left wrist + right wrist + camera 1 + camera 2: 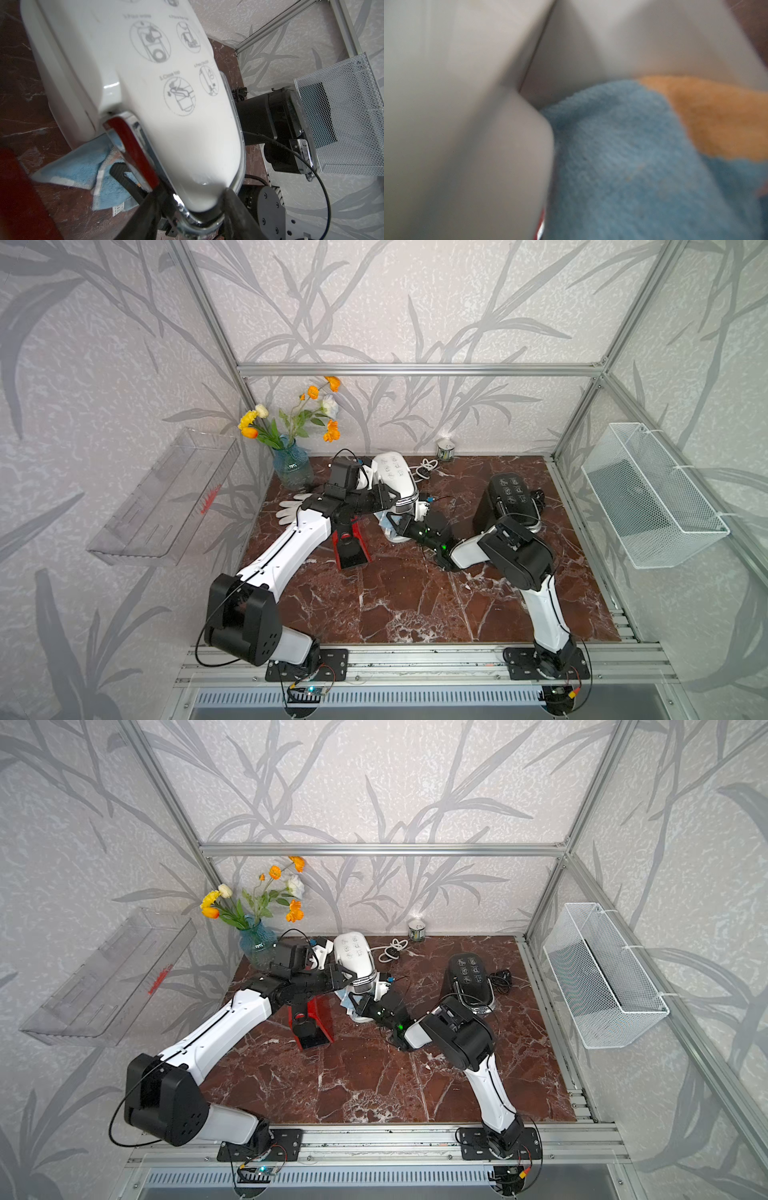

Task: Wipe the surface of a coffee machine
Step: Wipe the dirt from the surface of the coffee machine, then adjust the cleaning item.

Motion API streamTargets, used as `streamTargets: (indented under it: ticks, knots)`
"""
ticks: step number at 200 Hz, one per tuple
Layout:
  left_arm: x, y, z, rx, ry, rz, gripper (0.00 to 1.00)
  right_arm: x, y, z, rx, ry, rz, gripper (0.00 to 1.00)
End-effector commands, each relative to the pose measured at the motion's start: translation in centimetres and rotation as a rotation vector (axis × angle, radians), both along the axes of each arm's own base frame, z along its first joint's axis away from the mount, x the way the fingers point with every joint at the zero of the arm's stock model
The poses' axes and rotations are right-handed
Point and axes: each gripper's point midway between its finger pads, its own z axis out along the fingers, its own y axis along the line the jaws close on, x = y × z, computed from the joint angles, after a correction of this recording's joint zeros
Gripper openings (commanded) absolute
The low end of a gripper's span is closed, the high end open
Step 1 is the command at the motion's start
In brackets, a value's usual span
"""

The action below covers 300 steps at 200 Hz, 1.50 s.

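Observation:
A white coffee machine (395, 477) (355, 955) with printed pictograms stands at the back middle of the marble top. My left gripper (386, 493) (193, 193) is shut on its front nose, one finger on each side of the chrome rim. A blue cloth (83, 166) (623, 155) with an orange patch lies bunched against the machine's lower front. My right gripper (395, 522) (359, 1006) is shut on this cloth and presses it against the white body (456, 104). Its own jaws are hidden in the right wrist view.
A red thing with a black middle lies under my left arm, a black coffee machine to the right. At the back are a blue vase with flowers (293, 466), a white glove (291, 508), a white cable (426, 468) and a can (445, 449). A wire basket (652, 497) hangs on the right wall.

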Motion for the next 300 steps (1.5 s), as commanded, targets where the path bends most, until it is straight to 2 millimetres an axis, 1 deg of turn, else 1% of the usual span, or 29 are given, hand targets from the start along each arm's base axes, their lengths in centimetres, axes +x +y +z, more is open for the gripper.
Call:
streamTargets:
  ticks: [1, 6, 27, 43, 66, 99, 116, 132, 160, 171, 185, 196, 223, 231, 233, 241, 246, 248, 252, 273, 284, 300]
  knots:
    - [-2.8, 1.4, -6.8, 0.128, 0.220, 0.013, 0.48, 2.0, -3.0, -0.2, -0.029, -0.021, -0.106, 0.00]
    - [-2.9, 1.4, -6.7, 0.126, 0.219, 0.013, 0.48, 2.4, -3.8, -0.3, -0.036, -0.021, -0.128, 0.00]
    - [-2.9, 1.4, -6.6, 0.126, 0.217, 0.013, 0.48, 3.7, -5.7, 0.1, -0.064, -0.024, -0.186, 0.00]
    - [-2.9, 1.4, -6.6, 0.126, 0.214, 0.015, 0.48, 4.4, -6.6, 1.0, -0.073, -0.041, -0.211, 0.00]
    - [-2.8, 1.3, -6.6, 0.120, 0.216, 0.011, 0.48, 5.2, -6.7, 2.6, -0.062, -0.065, -0.212, 0.00]
    - [-2.8, 0.6, -6.7, 0.106, 0.222, -0.002, 0.48, 5.5, -6.5, 4.0, -0.083, -0.088, -0.219, 0.00]
    - [-2.8, 0.3, -6.7, 0.105, 0.222, -0.007, 0.48, 5.9, -7.1, 4.4, -0.111, -0.090, -0.242, 0.00]
    - [-2.9, 0.0, -6.4, 0.101, 0.218, -0.015, 0.48, 6.4, -7.7, 5.3, -0.125, -0.101, -0.259, 0.00]
    - [-3.1, -0.4, -6.3, 0.095, 0.216, -0.021, 0.48, 7.3, -9.1, 7.5, -0.122, -0.125, -0.289, 0.00]
    - [-3.0, -0.5, -6.2, 0.094, 0.212, -0.023, 0.48, 7.3, -9.3, 8.3, -0.119, -0.134, -0.284, 0.00]
    - [-3.0, -0.3, -6.0, 0.103, 0.206, -0.019, 0.49, 6.9, -9.1, 9.4, -0.118, -0.149, -0.264, 0.00]
    - [-2.9, 0.0, -5.7, 0.121, 0.197, -0.017, 0.53, 6.4, -9.3, 10.1, -0.118, -0.155, -0.257, 0.00]
    - [-2.5, 0.8, -3.9, 0.163, 0.158, -0.005, 0.63, 4.9, -10.2, 11.9, -0.158, -0.183, -0.252, 0.00]
    - [-2.4, 0.9, -3.3, 0.166, 0.146, -0.002, 0.65, 4.6, -10.4, 12.9, -0.173, -0.205, -0.247, 0.00]
    - [-2.3, 1.0, -3.1, 0.165, 0.142, -0.001, 0.65, 4.5, -10.4, 12.7, -0.191, -0.195, -0.242, 0.00]
    - [-2.2, 1.1, -2.4, 0.163, 0.129, 0.002, 0.66, 4.0, -10.6, 13.4, -0.214, -0.209, -0.231, 0.00]
    - [-2.1, 1.2, -1.9, 0.160, 0.115, 0.004, 0.66, 4.0, -10.6, 13.3, -0.235, -0.210, -0.222, 0.00]
    - [-2.1, 1.2, -1.7, 0.160, 0.113, 0.005, 0.67, 3.7, -10.7, 14.4, -0.228, -0.228, -0.220, 0.00]
    - [-2.0, 1.2, -1.3, 0.157, 0.103, 0.007, 0.67, 3.4, -10.7, 15.1, -0.232, -0.239, -0.215, 0.00]
    - [-2.0, 1.6, 1.2, 0.148, 0.051, 0.017, 0.69, 2.5, -11.4, 17.5, -0.312, -0.296, -0.199, 0.00]
    - [-2.0, 1.9, 2.7, 0.136, 0.028, 0.022, 0.73, 2.1, -11.7, 18.6, -0.350, -0.318, -0.190, 0.00]
    - [-2.2, 2.1, 4.6, 0.115, 0.002, 0.021, 0.74, 1.3, -11.5, 20.6, -0.375, -0.368, -0.138, 0.00]
